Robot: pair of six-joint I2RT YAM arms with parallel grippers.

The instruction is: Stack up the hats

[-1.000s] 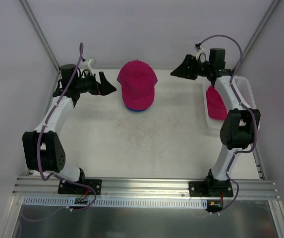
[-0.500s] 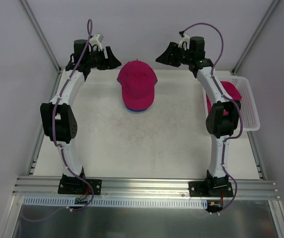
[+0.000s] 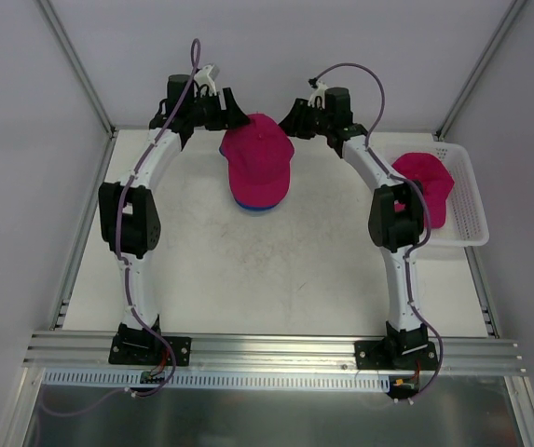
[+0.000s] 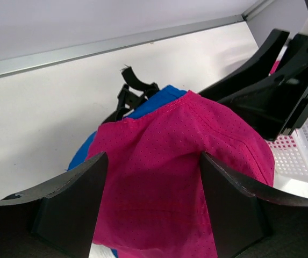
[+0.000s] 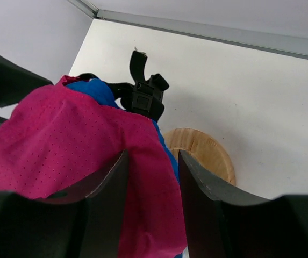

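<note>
**A:** Two hats sit stacked at the far middle of the table (image 3: 248,279), the pink hat (image 3: 259,154) on the blue hat (image 4: 160,100), brims toward the arms. What could spoil that?

**B:** Peeling. The left gripper (image 4: 152,166) straddles the pink crown with its jaws wide, and cloth fills the gap from finger to finger. I read that as still open around the pink hat alone. A lift could leave the blue one behind and undo the stack.

**A:** And the right gripper (image 5: 151,158)?

**B:** Its fingers are closer together, with pink cloth from the back edge between them. I cannot tell whether it has bitten. If one side holds and the other slips, the hat twists.

**A:** How does the cloth look?

**B:** It's soft, dotted mesh, loosely creased, so I'd expect it to sag. Blue peeks out at the back, with a black strap (image 5: 145,94) sticking up.

**A:** Anything else?

**B:** A wooden disc (image 5: 205,156), partly hidden by the hats, might snag. The third hat (image 3: 425,182), also pink, lies in the tray (image 3: 467,200), well apart.
</note>
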